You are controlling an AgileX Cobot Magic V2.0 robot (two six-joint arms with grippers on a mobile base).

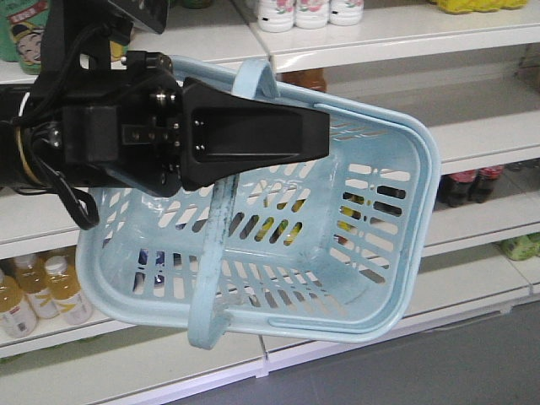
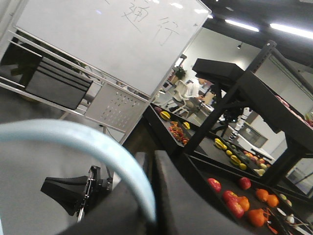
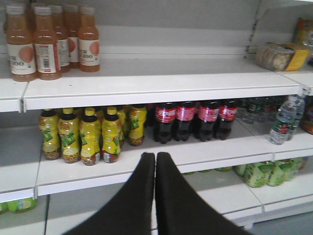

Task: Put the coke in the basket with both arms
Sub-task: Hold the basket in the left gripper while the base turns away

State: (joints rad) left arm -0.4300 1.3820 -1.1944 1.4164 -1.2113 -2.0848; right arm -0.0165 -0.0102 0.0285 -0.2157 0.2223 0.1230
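Observation:
The pale blue basket (image 1: 426,169) hangs tilted in the air in front of the shelves and looks empty. My left gripper (image 1: 325,135) reaches across it from the left. In the left wrist view the left gripper (image 2: 150,155) is shut on the basket's hoop handle (image 2: 98,142), which runs down between its fingers. The other handle (image 1: 207,287) lies folded along the basket's rim. My right gripper (image 3: 155,154) is shut and empty, pointing at the drink shelves; it also shows small in the left wrist view (image 2: 46,186). The slim all-red coke bottle is out of view.
White shelves (image 3: 161,90) face the right gripper. They hold dark cola bottles with red labels (image 3: 188,120), yellow drink bottles (image 3: 88,134), orange juice bottles (image 3: 46,44), water bottles (image 3: 283,120) and green bottles (image 3: 259,174). Behind stand a whiteboard (image 2: 112,39) and fruit stands (image 2: 234,196).

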